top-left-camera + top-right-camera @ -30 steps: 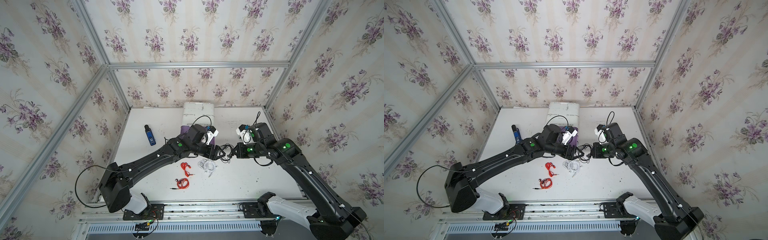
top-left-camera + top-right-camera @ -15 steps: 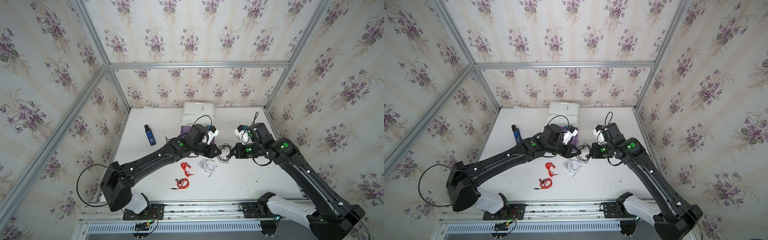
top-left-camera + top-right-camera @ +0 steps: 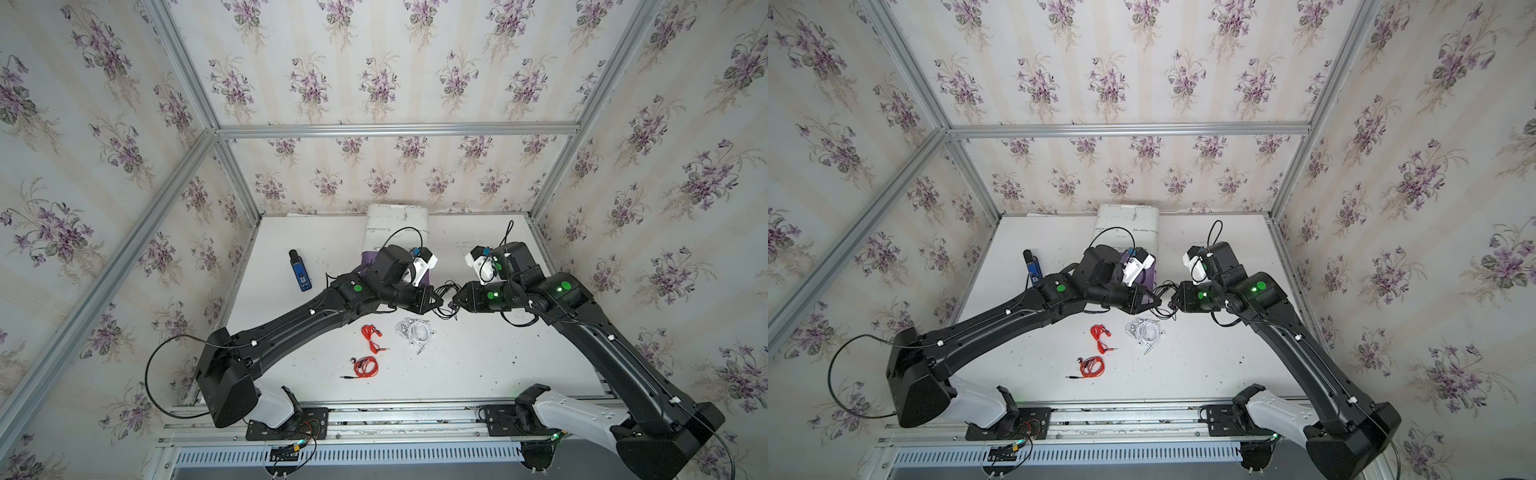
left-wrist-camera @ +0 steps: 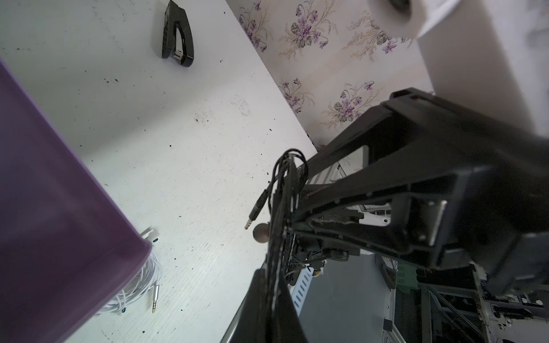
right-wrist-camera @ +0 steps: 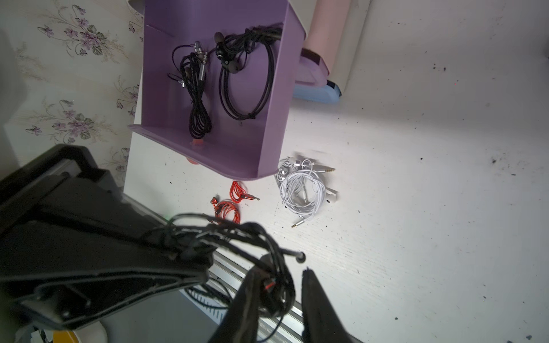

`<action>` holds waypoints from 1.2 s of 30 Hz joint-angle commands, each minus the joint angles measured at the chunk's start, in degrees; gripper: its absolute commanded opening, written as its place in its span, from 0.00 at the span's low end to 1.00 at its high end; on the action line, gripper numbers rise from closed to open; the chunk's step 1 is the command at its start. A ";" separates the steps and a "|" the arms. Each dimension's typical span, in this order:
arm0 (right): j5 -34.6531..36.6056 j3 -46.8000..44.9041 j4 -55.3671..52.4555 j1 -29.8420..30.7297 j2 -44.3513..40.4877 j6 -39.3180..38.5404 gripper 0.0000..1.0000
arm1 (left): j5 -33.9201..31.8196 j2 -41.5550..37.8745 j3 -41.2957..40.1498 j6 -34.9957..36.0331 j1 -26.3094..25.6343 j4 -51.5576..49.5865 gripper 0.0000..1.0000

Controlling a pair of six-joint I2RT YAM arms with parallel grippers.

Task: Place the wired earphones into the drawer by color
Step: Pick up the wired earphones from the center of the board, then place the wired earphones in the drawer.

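Note:
Above the table's middle my two grippers meet tip to tip around a tangle of black wired earphones (image 3: 447, 296) (image 3: 1163, 296). My left gripper (image 3: 436, 300) (image 4: 274, 267) is shut on the black cords (image 4: 285, 184), whose jack plug and one bud hang free. My right gripper (image 3: 455, 300) (image 5: 279, 279) stands open, with part of the coil (image 5: 237, 234) still lying against one finger. The purple drawer (image 5: 267, 154) (image 3: 368, 262) is pulled out and holds two black sets (image 5: 196, 89). White earphones (image 3: 415, 332) (image 5: 301, 190) and two red sets (image 3: 372, 338) (image 3: 365, 368) lie on the table.
A white drawer cabinet (image 3: 395, 220) stands against the back wall behind the purple drawer. A blue-and-black gadget (image 3: 300, 270) lies at the back left of the table. Aluminium frame posts and flowered walls close in the table on three sides.
My left gripper has shut on the black earphones. My right gripper, shut on them before, has parted its jaws. Both arms have stayed nearly in place.

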 commanded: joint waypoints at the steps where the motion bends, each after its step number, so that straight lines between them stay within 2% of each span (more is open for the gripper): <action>1: -0.36 1.26 2.22 0.04 0.02 -0.95 0.34 | 0.06 -0.81 0.20 0.56 0.08 -0.79 0.00; 7: 1.33 4.53 2.17 0.04 0.37 -1.22 0.51 | 0.17 -2.78 -0.33 1.06 2.12 -2.60 0.00; 9: 2.04 6.20 2.12 0.04 0.37 -1.38 0.60 | 1.44 -4.63 -1.08 0.96 4.45 -2.80 0.00; 11: 2.69 7.98 1.73 0.04 0.67 -1.64 0.63 | 2.58 -6.32 -1.87 0.82 7.07 -3.24 0.00; 18: 3.49 9.25 1.64 -0.14 1.74 -2.11 0.63 | 8.77 -10.69 -6.20 -0.98 17.96 -2.10 0.00; 21: 3.40 8.47 2.10 -0.14 1.96 -1.93 0.63 | 10.59 -10.62 -6.77 -1.28 20.59 -1.49 0.00; 36: 4.15 6.70 2.62 -0.14 1.52 -2.63 0.62 | 10.71 -6.84 -10.69 -3.06 23.59 3.57 0.00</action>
